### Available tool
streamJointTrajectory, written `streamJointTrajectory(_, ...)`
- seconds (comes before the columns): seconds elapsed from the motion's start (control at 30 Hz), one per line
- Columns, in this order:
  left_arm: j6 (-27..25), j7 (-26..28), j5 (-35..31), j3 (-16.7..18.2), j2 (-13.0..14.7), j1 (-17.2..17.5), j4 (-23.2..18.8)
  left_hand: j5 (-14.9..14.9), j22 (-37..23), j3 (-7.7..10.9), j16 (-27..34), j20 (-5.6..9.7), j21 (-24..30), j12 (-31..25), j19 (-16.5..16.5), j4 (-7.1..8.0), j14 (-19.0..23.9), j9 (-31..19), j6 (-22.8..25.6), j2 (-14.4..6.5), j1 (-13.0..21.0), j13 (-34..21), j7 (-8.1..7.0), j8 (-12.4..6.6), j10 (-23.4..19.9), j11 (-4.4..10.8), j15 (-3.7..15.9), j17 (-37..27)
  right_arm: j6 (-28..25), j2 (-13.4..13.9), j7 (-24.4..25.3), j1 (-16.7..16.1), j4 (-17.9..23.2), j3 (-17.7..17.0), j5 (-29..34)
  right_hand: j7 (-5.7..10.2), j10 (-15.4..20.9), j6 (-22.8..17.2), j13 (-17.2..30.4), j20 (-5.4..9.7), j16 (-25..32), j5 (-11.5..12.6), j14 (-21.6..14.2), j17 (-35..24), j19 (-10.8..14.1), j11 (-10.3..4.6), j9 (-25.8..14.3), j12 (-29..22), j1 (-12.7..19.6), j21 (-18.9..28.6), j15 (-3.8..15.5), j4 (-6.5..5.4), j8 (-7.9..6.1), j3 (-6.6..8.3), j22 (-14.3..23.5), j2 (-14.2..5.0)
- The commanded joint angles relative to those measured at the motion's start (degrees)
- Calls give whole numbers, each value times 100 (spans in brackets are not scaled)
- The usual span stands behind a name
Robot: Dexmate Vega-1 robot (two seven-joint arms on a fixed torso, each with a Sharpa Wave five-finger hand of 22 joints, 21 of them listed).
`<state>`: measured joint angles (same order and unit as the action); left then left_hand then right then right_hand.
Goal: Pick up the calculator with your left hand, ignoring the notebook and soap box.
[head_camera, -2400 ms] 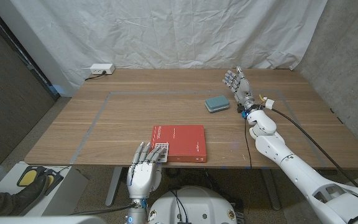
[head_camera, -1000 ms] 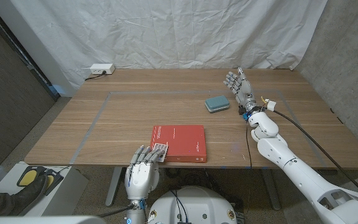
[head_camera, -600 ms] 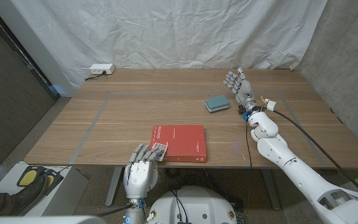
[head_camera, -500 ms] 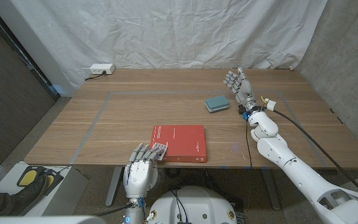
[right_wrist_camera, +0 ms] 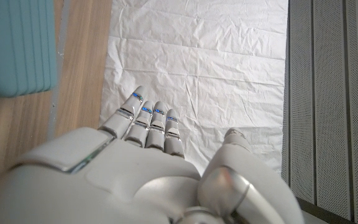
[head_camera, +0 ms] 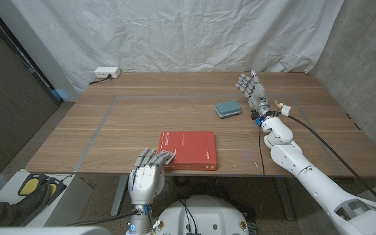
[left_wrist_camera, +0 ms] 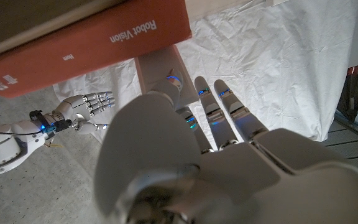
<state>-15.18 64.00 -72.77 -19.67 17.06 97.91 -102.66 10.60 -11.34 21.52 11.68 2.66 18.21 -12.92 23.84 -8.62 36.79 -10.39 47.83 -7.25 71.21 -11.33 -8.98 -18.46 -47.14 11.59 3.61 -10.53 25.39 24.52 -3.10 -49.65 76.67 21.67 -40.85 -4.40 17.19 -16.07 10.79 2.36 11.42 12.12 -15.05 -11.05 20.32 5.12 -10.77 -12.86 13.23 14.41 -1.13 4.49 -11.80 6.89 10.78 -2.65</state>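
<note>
1. Looking down from the head view, I see my left hand (head_camera: 147,177) at the near table edge, fingers extended and slightly apart, holding the calculator.
2. The small white calculator with grey keys (head_camera: 167,156) peeks out just past its fingertips, mostly hidden by them, touching the near left corner of the flat red hardcover notebook (head_camera: 189,149).
3. In the left wrist view, the left hand's fingers (left_wrist_camera: 219,118) reach past the notebook's (left_wrist_camera: 79,43) red spine.
4. My right hand (head_camera: 250,89) stands upright, fingers loosely spread and empty, just beside the teal ribbed soap box (head_camera: 227,108) on the wooden table (head_camera: 109,130).
</note>
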Motion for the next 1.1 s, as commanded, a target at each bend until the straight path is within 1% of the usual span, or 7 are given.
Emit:
streamJointTrajectory(0.03, -224, 0, 269, -203, 345, -75, -140, -5, -4, 85, 2, 718, 46, 6, 101, 11, 142, -6, 155, 2, 90, -8, 24, -61, -135, 16, 933, -18, 27, -5, 11, -25, 0, -21, -11, 30, 71, -20, 8, 32, -2, 2, -36, -26, 64, 1, -31, 18, 25, -23, -19, -3, 31, -26, 9, -46)
streamJointTrajectory(0.13, -75, 0, 240, -106, 245, -57, -101, -6, 7, 148, 19, 765, 68, 10, 140, 14, 299, -2, 288, -22, 135, -5, 63, -74, -248, 18, 939, -22, 30, 3, 23, -34, 22, -26, -4, 32, 75, -21, 8, 32, -2, 3, -38, -26, 64, 7, -30, 17, 25, -25, -14, -3, 30, -26, 9, -47)
streamJointTrajectory(0.2, -185, 0, 218, -140, 247, -74, -103, -10, 18, 193, 8, 791, 90, 7, 188, 12, 398, 2, 391, -4, 164, -2, 98, -75, -378, 14, 938, -14, 25, 13, 30, -40, 43, -29, -3, 28, 72, -21, 8, 32, -2, 3, -38, -26, 65, 5, -30, 19, 25, -27, -15, -2, 30, -27, 9, -47)
streamJointTrajectory(0.27, -83, 0, 209, -86, 214, -61, -94, -11, 22, 216, 3, 809, 101, 21, 212, 11, 446, 4, 462, 1, 178, 1, 84, -83, -405, 14, 943, -13, 27, 15, 36, -42, 53, -32, 0, 26, 73, -22, 8, 31, -2, 3, -39, -26, 66, 4, -30, 19, 25, -29, -11, -2, 30, -27, 9, -47)
streamJointTrajectory(0.6, -192, 0, 207, -124, 255, -79, -180, -14, 37, 299, 1, 825, 118, 27, 253, 34, 651, 10, 653, 5, 193, 4, 98, -82, -604, 4, 947, -12, 79, -16, 9, -32, -7, -46, -26, 28, 74, -23, 8, 32, -5, 2, -38, -26, 68, -1, -30, 20, 24, -36, -12, -2, 30, -32, 9, -47)
streamJointTrajectory(0.9, -281, 0, 184, -146, 312, -107, -275, -16, 39, 333, -19, 828, 126, 49, 272, 39, 702, 11, 715, 24, 196, 7, 125, -70, -651, 4, 945, -7, 115, -15, -6, -33, -35, -78, -46, 28, 76, -20, 8, 31, -5, 2, -41, -27, 71, 3, -30, 21, 23, -43, -10, -1, 32, -34, 10, -49)
streamJointTrajectory(1.1, -241, 0, 82, -34, 244, -50, -348, -17, 39, 342, -28, 830, 127, 56, 274, 42, 705, 11, 713, 30, 194, 7, 127, -59, -658, 4, 945, -5, 116, -2, -11, -35, -11, -85, -46, 29, 73, -21, 8, 30, -6, 2, -41, -27, 72, 0, -30, 23, 23, -47, -10, -1, 31, -36, 10, -51)
